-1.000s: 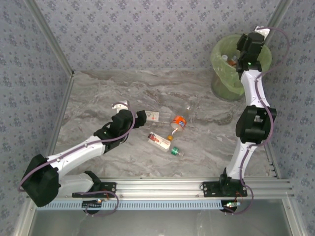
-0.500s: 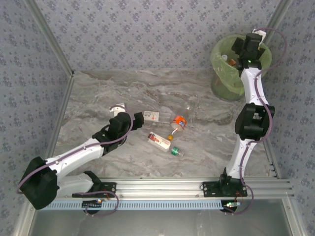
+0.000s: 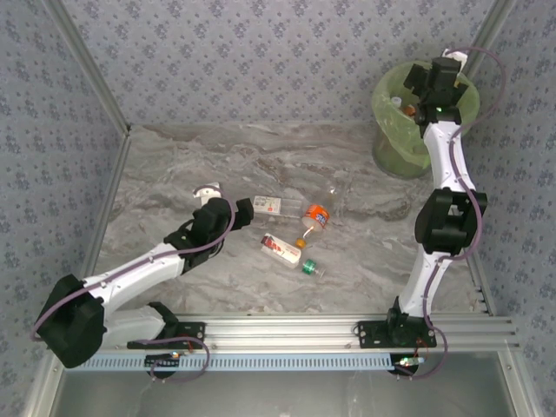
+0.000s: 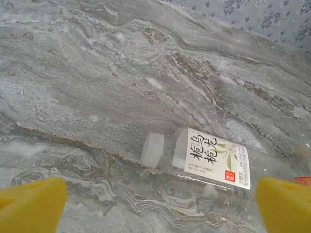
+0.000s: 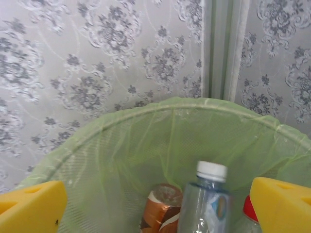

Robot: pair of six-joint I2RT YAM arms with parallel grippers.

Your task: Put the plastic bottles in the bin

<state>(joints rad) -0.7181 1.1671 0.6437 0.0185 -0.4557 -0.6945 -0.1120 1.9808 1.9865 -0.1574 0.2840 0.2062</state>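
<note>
Left gripper (image 4: 160, 206) wide open, just short of the white-label bottle (image 4: 209, 160)
Bottle's length runs finger to finger, cap leftward; right gripper (image 5: 158, 204) spread empty over the bin (image 5: 194, 104)

Bare table (image 3: 174, 165) all around the bottles (image 3: 317, 215)

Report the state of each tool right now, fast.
Left tool: open, empty, near the white-labelled bottle.
Right tool: open, empty, over the bin.
</note>
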